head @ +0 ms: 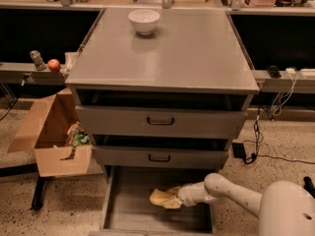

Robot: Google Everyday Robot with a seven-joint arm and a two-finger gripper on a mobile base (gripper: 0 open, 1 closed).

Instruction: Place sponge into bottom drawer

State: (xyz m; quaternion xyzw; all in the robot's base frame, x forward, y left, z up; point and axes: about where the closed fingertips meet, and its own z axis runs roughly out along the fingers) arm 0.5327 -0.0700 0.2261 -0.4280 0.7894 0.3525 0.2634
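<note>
**Status: sponge being released inside the open bottom drawer**

From where I stand, the grey cabinet shows three drawers. The bottom drawer (130, 208) is pulled well out toward the floor, with its flat grey floor and low sides exposed. The top drawer (123, 121) and the middle drawer (197, 159) each carry a black handle, and each stands slightly out from the cabinet front.

The white arm (231, 193) enters from the lower right and reaches leftward into the bottom drawer. At its end, the pincer (169, 199) sits low over the drawer's floor, roughly at the middle of the tray and just below the front of the middle drawer. The pincer is opening to release the sponge (157, 196) at the left end of its fingers.

The sponge — pale yellow, with curved edges — lies within the outline of the bottom drawer, close above the floor. Whether it touches that floor cannot be told.

On the counter (187, 58) forming the cabinet top, a white bowl (143, 21) stands upright near the far edge, well apart from the arm.

To the left of the cabinet, an open cardboard box (49, 146) rests on the speckled floor, just beside the lower drawers.
</note>
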